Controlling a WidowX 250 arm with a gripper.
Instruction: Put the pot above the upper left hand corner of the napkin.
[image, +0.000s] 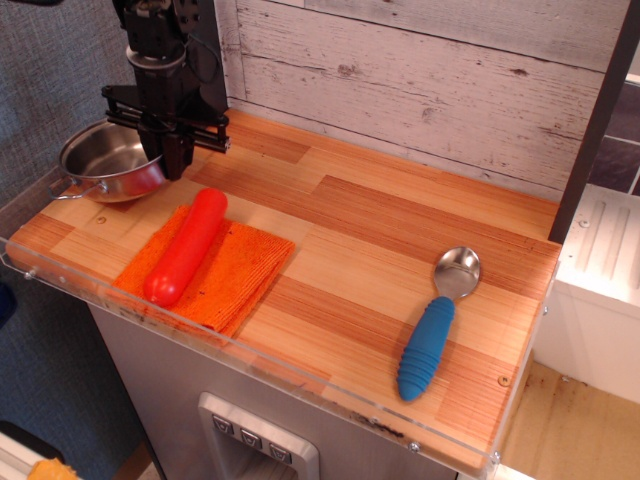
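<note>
The shiny steel pot hangs low over the far left of the wooden counter, just beyond the upper left corner of the orange napkin. Its wire loop handle points left. My black gripper comes down from above with its fingers closed on the pot's right rim. The napkin lies flat near the front left edge, partly covered by a toy.
A long red-orange sausage toy lies diagonally on the napkin. A metal spoon with a blue handle lies at the front right. A clear acrylic lip edges the counter's front and left. A white plank wall stands behind.
</note>
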